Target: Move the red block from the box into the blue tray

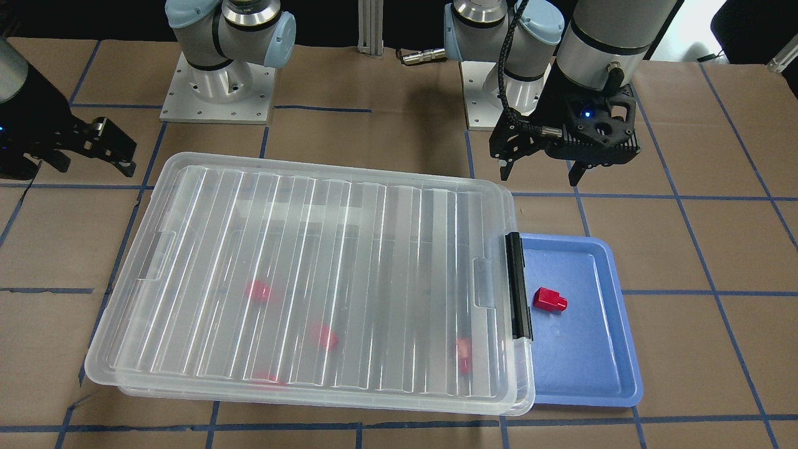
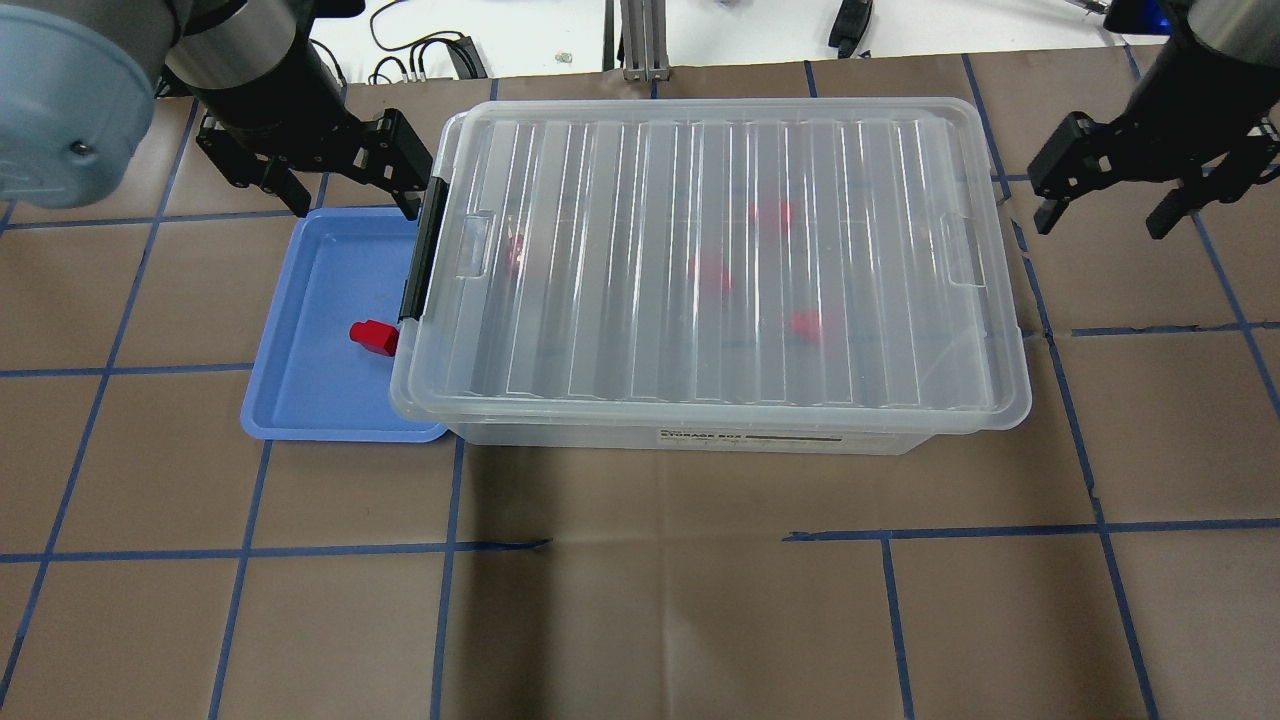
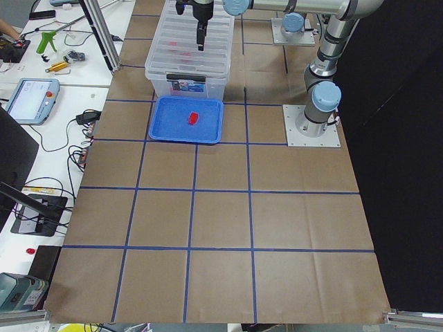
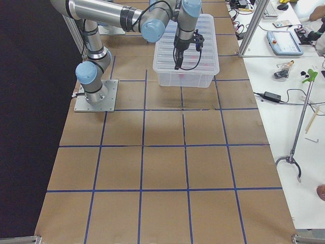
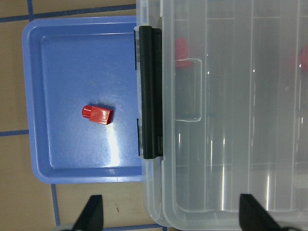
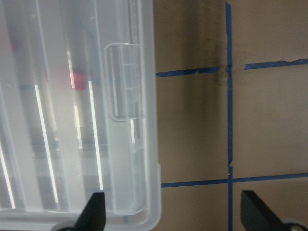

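Red block (image 2: 373,337): 1, in blue tray (image 2: 300,290), near black clip (image 2: 420,250).
Box (image 2: 600,300): 1, lid (image 2: 620,180) shut, overhanging the tray's edge.
Blurred red blocks (image 2: 710,270): 4, inside.
Left gripper (image 2: 355,200): spread, empty, over the tray's far rim.
Right gripper (image 2: 1100,215): spread, empty, past the box's other end.

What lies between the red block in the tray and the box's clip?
Nothing but bare blue tray floor separates red block from clip, per left wrist view.

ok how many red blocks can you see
5. One red block in the blue tray; four blurred inside the closed box: one at the tray end, three past its middle. Others may be hidden.
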You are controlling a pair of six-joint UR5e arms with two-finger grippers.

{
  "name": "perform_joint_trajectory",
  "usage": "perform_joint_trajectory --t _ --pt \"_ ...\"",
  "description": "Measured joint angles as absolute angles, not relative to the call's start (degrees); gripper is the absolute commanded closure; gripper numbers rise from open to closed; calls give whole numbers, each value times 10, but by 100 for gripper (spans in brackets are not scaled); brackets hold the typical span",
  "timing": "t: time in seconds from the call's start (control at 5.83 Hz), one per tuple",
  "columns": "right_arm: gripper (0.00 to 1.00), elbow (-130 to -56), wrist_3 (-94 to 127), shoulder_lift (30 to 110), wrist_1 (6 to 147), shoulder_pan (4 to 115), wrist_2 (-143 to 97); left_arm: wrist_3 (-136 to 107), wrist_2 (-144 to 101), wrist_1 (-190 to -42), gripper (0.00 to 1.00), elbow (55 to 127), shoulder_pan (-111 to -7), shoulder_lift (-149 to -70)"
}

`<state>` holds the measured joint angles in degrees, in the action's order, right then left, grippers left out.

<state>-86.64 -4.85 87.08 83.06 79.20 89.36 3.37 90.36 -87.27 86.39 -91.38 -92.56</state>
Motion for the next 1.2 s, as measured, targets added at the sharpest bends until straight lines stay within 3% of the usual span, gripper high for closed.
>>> perform_joint_trajectory --t 0.34,1.2 --pt "0 -856 65 870 822 886 894 35 904 -872 1 864 -912 -923" --pt "0 -859 89 881 826 890 903 36 904 -871 1 864 -911 -923"
